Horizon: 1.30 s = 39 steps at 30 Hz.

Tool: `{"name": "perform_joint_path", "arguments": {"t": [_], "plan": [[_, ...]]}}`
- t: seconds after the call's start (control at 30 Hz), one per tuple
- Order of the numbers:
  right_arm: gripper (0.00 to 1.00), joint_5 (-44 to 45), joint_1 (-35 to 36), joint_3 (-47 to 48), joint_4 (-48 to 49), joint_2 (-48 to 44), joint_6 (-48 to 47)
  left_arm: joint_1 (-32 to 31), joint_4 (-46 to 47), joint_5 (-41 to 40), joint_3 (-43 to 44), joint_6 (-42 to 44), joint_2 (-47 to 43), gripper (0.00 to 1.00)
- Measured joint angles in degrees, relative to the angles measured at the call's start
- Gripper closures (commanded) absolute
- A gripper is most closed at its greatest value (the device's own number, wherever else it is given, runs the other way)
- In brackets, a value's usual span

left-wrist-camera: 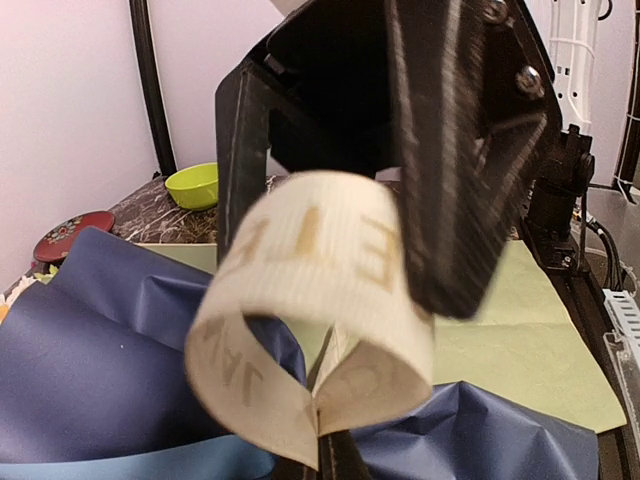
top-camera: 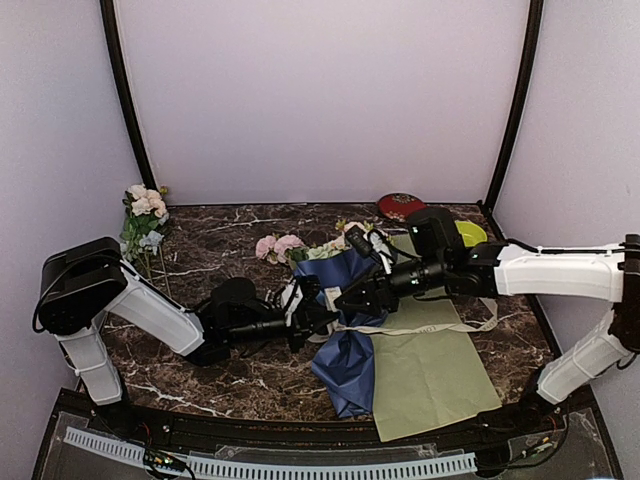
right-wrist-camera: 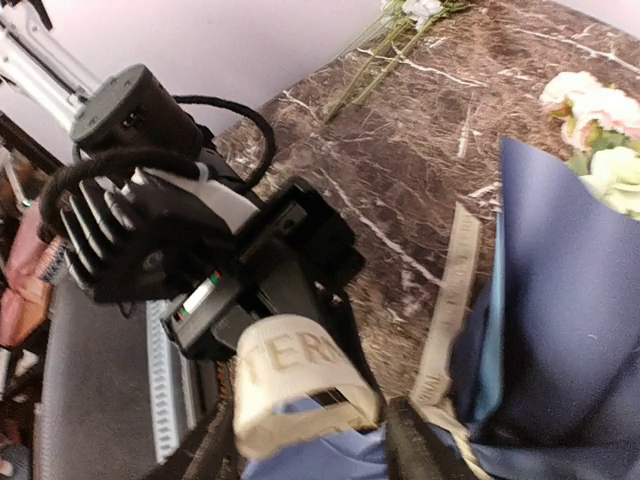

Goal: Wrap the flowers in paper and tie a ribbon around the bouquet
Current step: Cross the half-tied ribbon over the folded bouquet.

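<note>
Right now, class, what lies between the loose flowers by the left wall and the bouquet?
Nothing: bare marble table separates the loose flowers from the bouquet, shown in the top view.

Woven, ribbed, matt cream cloth ribbon [left-wrist-camera: 320, 250]; thin, matt, creased paper [left-wrist-camera: 90, 390]; beside the paper, polished, veined marble-look table [right-wrist-camera: 400, 170].
</note>
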Motion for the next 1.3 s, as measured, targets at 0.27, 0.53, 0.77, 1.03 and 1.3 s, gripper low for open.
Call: {"name": "perform_joint_path", "arguments": {"t": [0.27,0.53,0.77,1.03,1.3], "plan": [[0.05,35.67,-8.83,-1.73,-17.14,-17.38,11.54,-0.20,-0.61,-2.16,0.13,1.60,0.00,1.00],[0.00,52.72,-35.58,-12.98,-23.58,-21.79,22.60,-0.92,-1.92,-3.02,0.87,3.72,0.00,1.00],[0.20,52.98,-40.00,-16.94,-24.33,-12.57,26.12,-1.44,-2.03,-3.61,1.07,4.85,0.00,1.00],[0.36,50.42,-41.40,-21.77,-20.46,-10.14,27.91,-1.64,-2.23,-4.02,1.07,5.95,0.00,1.00],[1.00,48.70,-43.91,-23.41,-17.42,-8.98,27.54,-1.64,-3.28,-4.07,1.07,6.73,-0.02,1.00]]}}
